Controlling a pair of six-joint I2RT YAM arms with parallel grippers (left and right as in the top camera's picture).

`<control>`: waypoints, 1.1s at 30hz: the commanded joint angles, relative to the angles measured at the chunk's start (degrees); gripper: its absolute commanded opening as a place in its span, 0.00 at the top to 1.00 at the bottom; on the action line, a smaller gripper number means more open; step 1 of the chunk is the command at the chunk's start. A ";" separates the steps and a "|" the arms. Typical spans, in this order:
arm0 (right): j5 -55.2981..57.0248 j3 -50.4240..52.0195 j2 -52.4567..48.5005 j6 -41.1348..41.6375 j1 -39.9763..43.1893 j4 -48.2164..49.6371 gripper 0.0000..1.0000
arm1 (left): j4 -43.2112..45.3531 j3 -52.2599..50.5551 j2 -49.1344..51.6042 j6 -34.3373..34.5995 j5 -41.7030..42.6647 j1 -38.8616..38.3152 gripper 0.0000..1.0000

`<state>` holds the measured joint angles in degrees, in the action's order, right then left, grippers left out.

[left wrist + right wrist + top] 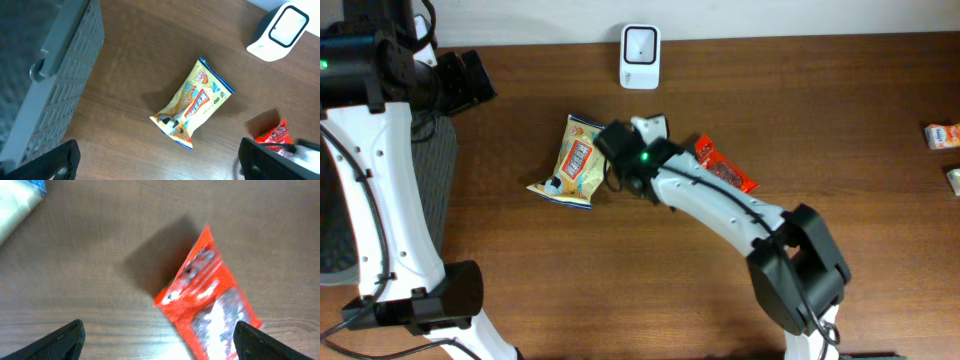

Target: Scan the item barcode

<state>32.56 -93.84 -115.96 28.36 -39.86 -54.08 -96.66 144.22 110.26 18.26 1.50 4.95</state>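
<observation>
A red snack packet [210,305] lies on the brown table below my right gripper [160,342]. The gripper's fingers stand wide apart at the bottom corners of the right wrist view and touch nothing. The packet looks blurred, with its shadow to its left. From overhead the red packet [725,165] shows just right of the right gripper [640,135]. A yellow snack packet [575,160] lies to its left. The white scanner [640,43] stands at the table's back edge. My left gripper [160,165] is open and empty, high up to the left of the yellow packet [195,102].
A grey basket [50,75] sits at the table's left side, under the left arm. Two small packets [942,135] lie at the far right edge. The scanner [277,30] and the red packet [272,135] also show in the left wrist view.
</observation>
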 commanded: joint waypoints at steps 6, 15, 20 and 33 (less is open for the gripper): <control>-25.05 -7.63 1.64 -32.65 18.56 -12.50 0.04 | -0.04 0.26 -0.13 0.59 -0.22 0.37 0.01; -36.44 2.56 -3.28 -45.38 25.51 -1.29 0.00 | -0.04 0.26 -0.13 0.59 -0.22 0.37 0.01; -35.36 5.73 -5.57 -45.18 25.29 2.34 0.07 | -0.04 0.26 -0.13 0.59 -0.22 0.37 0.01; -41.86 -3.87 -6.23 -20.13 25.14 10.23 0.96 | -0.04 0.26 -0.13 0.59 -0.22 0.37 0.01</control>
<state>-5.98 -91.92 -121.30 -0.32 -14.35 -45.93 -96.68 144.22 110.26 18.28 1.50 4.97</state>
